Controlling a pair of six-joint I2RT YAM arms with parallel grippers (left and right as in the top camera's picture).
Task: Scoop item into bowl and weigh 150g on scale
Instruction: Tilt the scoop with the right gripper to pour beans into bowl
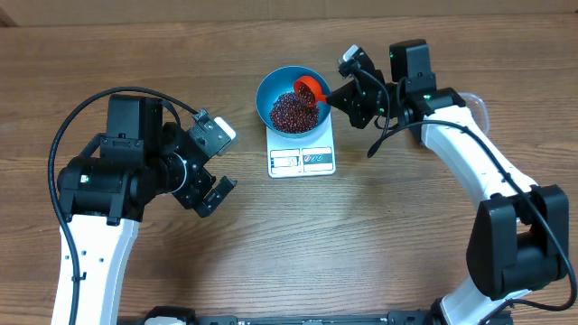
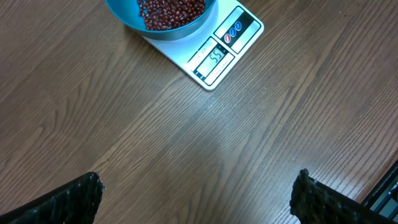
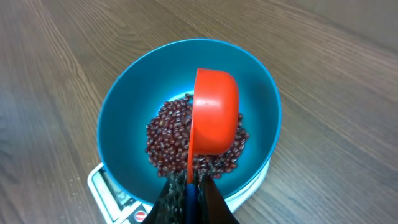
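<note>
— Wood-grain table runs under both arms, with the weighing set-up in the middle. What is your left hand doing?

— Nothing, and that looks deliberate. Its fingers are spread as wide as they go, pinching nothing, over bare wood. It sits back where it can't nudge the scale, which lies well ahead of those fingers with its display edge turned toward them.

— Can you read the display from there?

— Digits are lit in the left wrist view, but they're too small for me to trust.

— And the bowl?

— The blue bowl stands on the scale's platform, beyond the display as seen from your left hand and just below the fingertips of your right. The beans lie piled in its bottom, well short of the rim.

— Your right side?

— Your right hand is pressed together on the thin handle of the red-orange measuring cup, which reaches out ahead of the fingers over the pile. The cup's rounded outside faces the wrist camera, mouth turned sideways, so I'd judge you're tipping a scoop out. It's held low inside the rim, likely so nothing bounces onto the table. I can't tell whether it touches the beans.

— What does the next move need?

— Check the reading against the target before scooping more, I'd say.
</note>
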